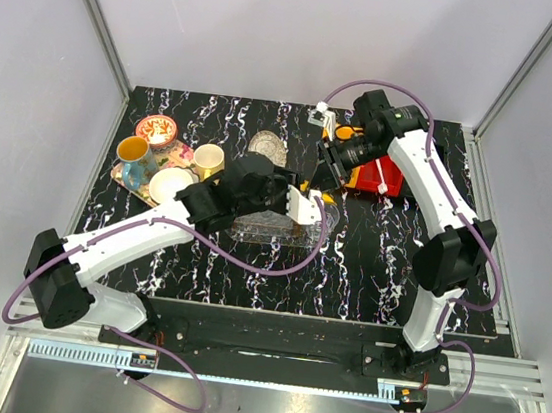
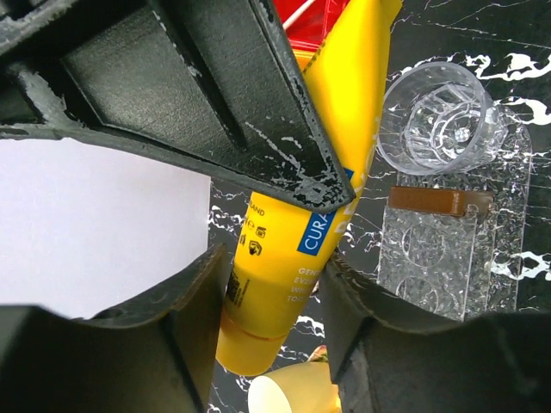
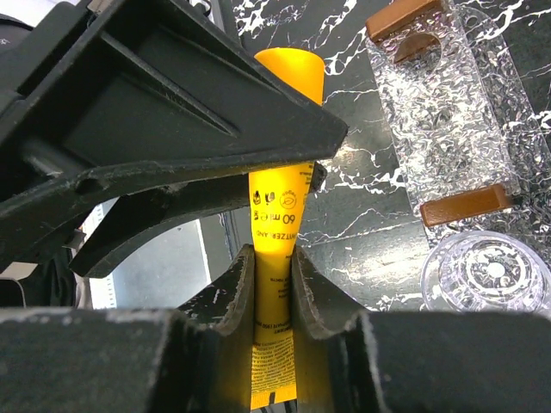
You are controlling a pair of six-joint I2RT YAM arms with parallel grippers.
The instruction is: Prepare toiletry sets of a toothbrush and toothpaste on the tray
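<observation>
The orange-yellow toothpaste tube (image 3: 277, 206) hangs in the air between both grippers. My right gripper (image 3: 274, 267) is shut on its flat crimped end. My left gripper (image 2: 275, 284) is closing on the tube near the cap end (image 2: 293, 258). In the top view the grippers meet just above the clear rectangular tray (image 1: 273, 228), left gripper (image 1: 301, 207) below right gripper (image 1: 333, 168). The tray (image 2: 439, 258) has brown handles and nothing shows on it; it also shows in the right wrist view (image 3: 456, 112). The toothbrush and the lime green tube are not in view.
A round clear patterned glass dish (image 1: 268, 148) stands beyond the tray's far end. A red bin (image 1: 375, 178) lies under the right arm. The colourful square tray (image 1: 156, 157) with cups is at the left, a yellow cup (image 1: 208, 158) beside it.
</observation>
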